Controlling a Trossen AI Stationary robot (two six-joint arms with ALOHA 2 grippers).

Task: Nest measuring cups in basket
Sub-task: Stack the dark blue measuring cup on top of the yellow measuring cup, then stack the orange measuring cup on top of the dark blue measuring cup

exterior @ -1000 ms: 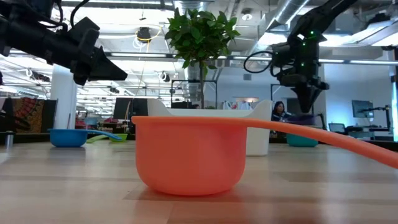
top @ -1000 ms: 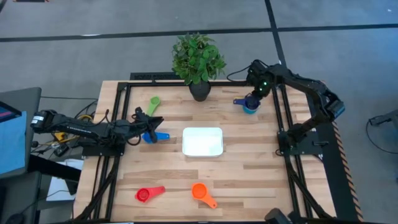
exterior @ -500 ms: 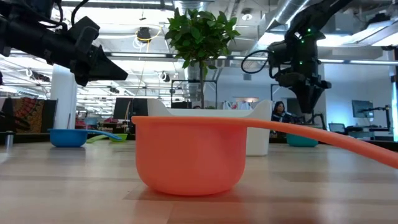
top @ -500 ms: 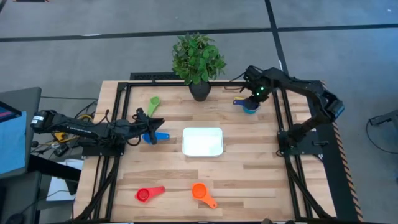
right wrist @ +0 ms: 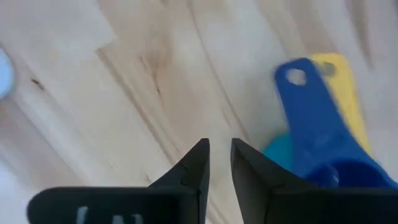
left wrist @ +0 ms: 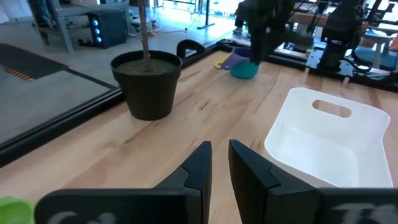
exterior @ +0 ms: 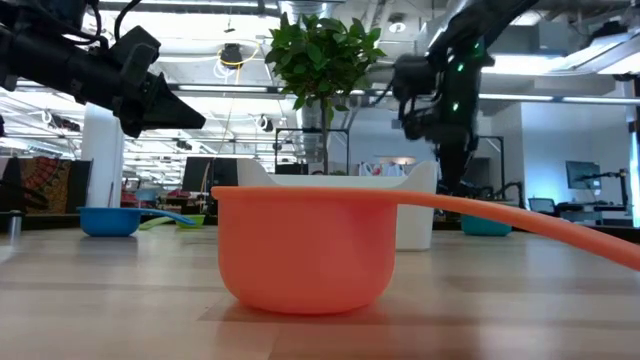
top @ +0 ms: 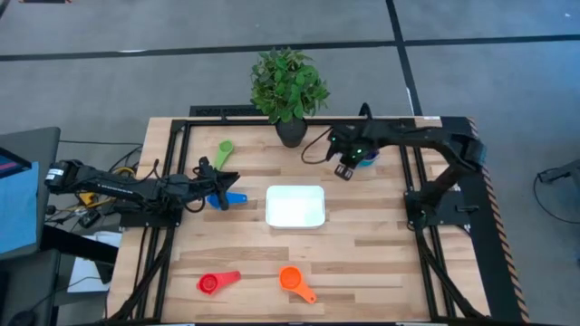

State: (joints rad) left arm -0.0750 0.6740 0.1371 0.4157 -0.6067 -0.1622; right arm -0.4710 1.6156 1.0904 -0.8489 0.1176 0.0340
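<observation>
Wooden slats make up the table (top: 362,254), and the white basket (top: 295,206) sits near its centre, holding nothing.

Right gripper (top: 344,169): hangs over bare wood between the basket and the far right corner, just beside a stack of cups there. Its wrist view shows its two dark fingers (right wrist: 189,171) nearly together, a narrow gap between them, nothing held. Past the fingertips lies the stack: a dark blue cup (right wrist: 323,140) on top with its handle hole visible, a yellow handle (right wrist: 348,93) under it, a light blue cup (right wrist: 281,152) beneath. From above only part of the stack shows beside the arm.

Left gripper (top: 217,181): hovers above the blue cup (top: 228,198), left of the basket. In its wrist view the fingers (left wrist: 199,165) stand close, a thin slit between them, gripping nothing; they point toward the dark plant pot (left wrist: 147,84) and the basket (left wrist: 329,143). The low view shows this gripper (exterior: 185,115) well clear of the table surface.

Other cups:
- green cup (top: 224,148), far left, behind the left gripper.
- red cup (top: 216,282), near left edge.
- orange cup (top: 294,281), near edge, right of the red; it fills the low view (exterior: 300,245).

Plant (top: 288,86) stands at the far edge in the middle.
</observation>
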